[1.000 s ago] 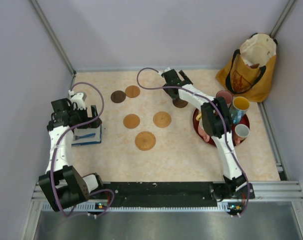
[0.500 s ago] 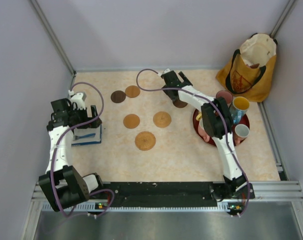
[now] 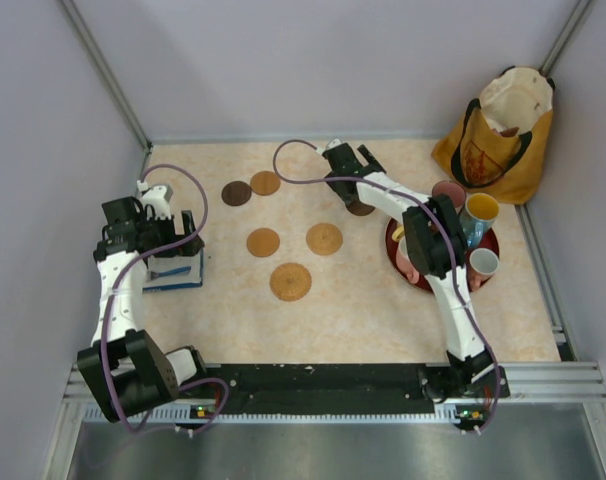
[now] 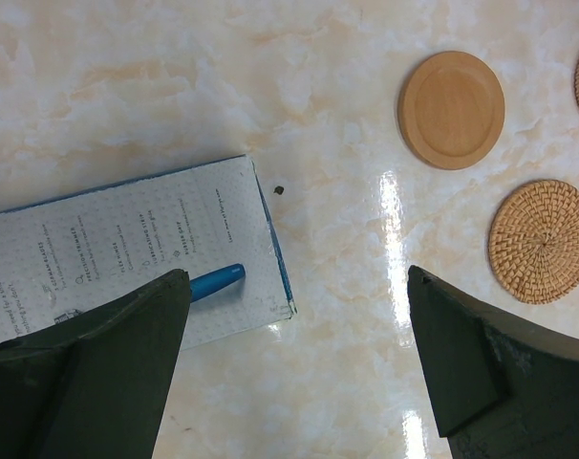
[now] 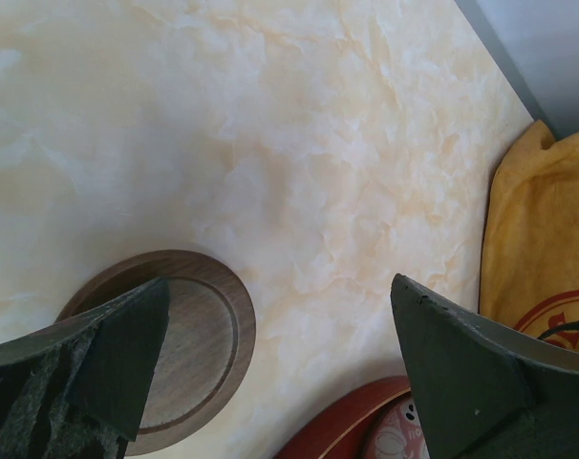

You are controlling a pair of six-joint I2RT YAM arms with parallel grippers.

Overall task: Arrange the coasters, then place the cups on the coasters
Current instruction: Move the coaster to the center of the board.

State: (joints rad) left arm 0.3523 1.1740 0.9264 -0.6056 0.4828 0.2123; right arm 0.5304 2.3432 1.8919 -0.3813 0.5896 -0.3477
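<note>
Both pairs of jaws are being held wide apart, empty. The right gripper [image 5: 280, 285] is being hovered over a dark brown coaster [image 5: 189, 354] beside the red tray [image 5: 337, 421], where the cups [image 3: 480, 212] are being shown crowded together. The left gripper [image 4: 297, 275] is being held above a blue-edged white box [image 4: 127, 253]. Five other coasters [image 3: 290, 281] are being shown spread mid-table.

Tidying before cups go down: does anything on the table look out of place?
Yes: a white, blue-edged box lies at the left of the table beneath the open left gripper, unrelated to the task. Nothing looks spilled or broken.
</note>
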